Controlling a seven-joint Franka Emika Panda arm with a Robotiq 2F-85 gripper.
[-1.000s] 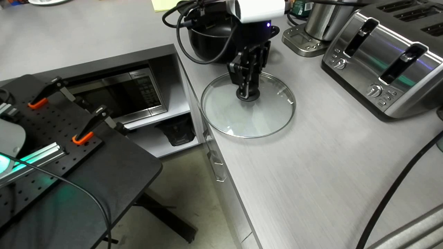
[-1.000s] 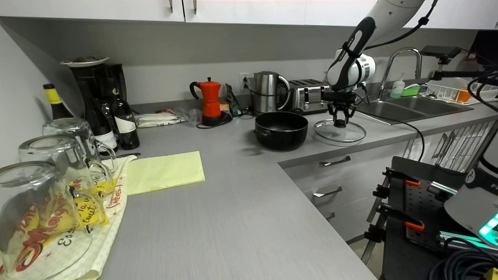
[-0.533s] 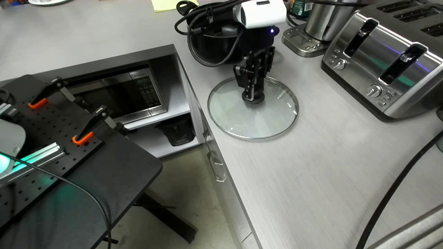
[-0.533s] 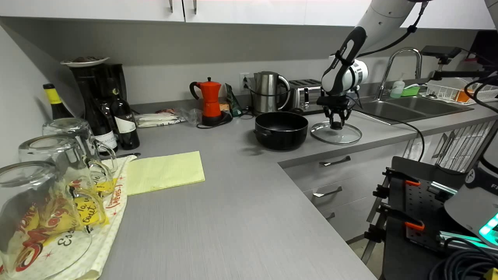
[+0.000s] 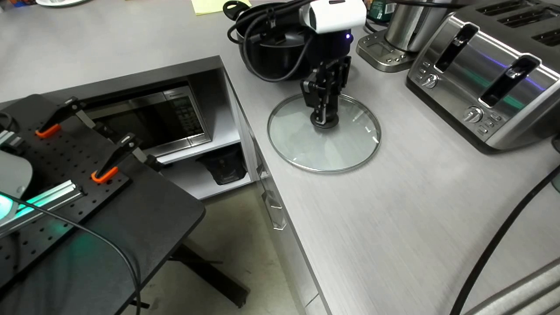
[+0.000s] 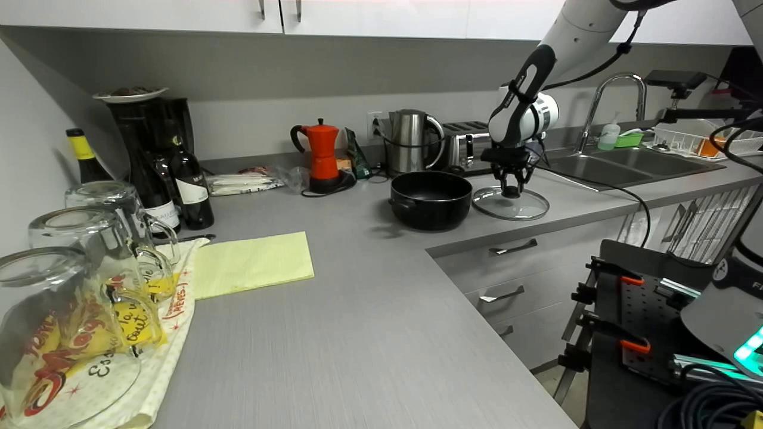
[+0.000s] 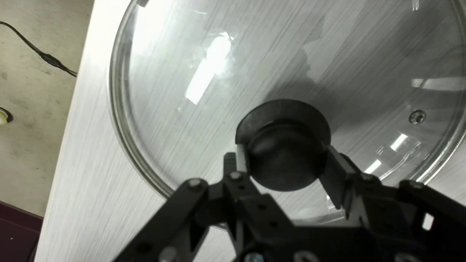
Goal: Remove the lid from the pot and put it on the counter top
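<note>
Reaching over the broad light-grey counter top (image 6: 357, 339), near the steel toaster (image 5: 488, 65). Has the open black pot (image 6: 431, 208) close by in both exterior views. Holds the clear glass lid (image 5: 323, 146) roughly level just beside that pot, near the counter top's straight edge; impossible to tell whether touching the surface or just above it. Has the gripper (image 7: 287, 163) clenched on this lid, both fingers (image 7: 336, 178) against the black knob (image 7: 285, 149) in the wrist view.
</note>
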